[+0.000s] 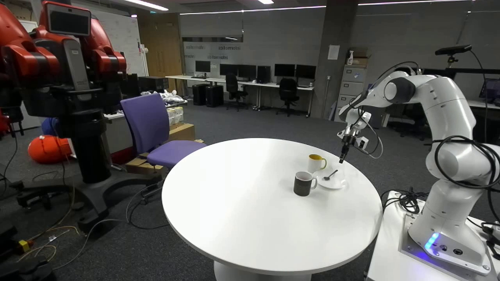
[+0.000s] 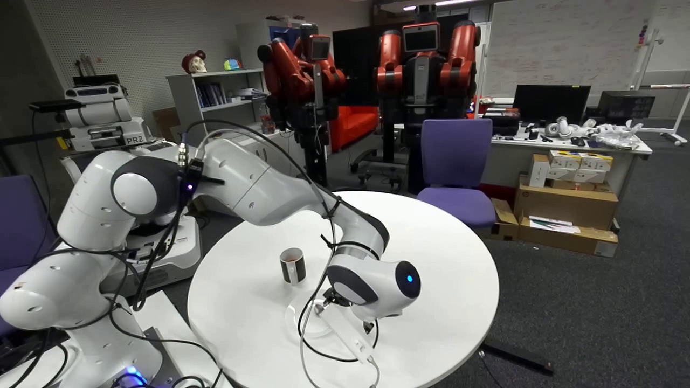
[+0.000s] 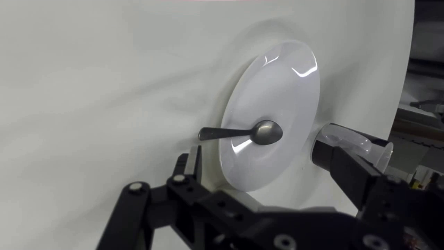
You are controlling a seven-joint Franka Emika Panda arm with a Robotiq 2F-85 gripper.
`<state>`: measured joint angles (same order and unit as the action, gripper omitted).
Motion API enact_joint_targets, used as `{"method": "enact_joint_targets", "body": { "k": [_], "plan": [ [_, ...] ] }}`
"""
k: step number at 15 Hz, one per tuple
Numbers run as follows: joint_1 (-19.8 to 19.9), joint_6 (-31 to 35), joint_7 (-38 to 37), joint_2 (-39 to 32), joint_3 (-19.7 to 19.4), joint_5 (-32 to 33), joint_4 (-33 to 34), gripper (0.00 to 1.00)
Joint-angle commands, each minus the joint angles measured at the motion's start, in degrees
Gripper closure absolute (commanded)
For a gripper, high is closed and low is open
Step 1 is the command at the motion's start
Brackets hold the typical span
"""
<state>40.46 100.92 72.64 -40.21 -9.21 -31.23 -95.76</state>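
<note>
Our gripper (image 3: pixel 265 151) gapes, empty, near the plate (image 3: pixel 274 92); lowering askew, we might knock the yellow mug (image 1: pixel 315 164) beside it.

**Round white table (image 1: pixel 234 210), three things on it**

In an exterior view I see the tabletop across the lower middle of the frame. Right of its centre, a white plate (image 1: pixel 334 185) lies flat; a dark-and-white mug (image 1: pixel 302 186) stands upright at its lower left, a yellow-lined mug (image 1: pixel 314 164) upright at its upper left.
</note>
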Motion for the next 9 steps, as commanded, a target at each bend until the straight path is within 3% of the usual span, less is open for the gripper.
{"method": "enact_joint_targets", "body": {
  "k": [1, 5, 9],
  "plan": [
    [-1.5, -3.0, -3.8, 8.1, -1.1, 7.0, -2.2, 0.0],
    [-5.0, -3.8, -10.4, 16.4, -2.6, 16.6, -2.8, 0.0],
    [-8.7, -5.3, -16.8, 23.9, -3.5, 21.3, -2.4, 0.0]
  ]
}}
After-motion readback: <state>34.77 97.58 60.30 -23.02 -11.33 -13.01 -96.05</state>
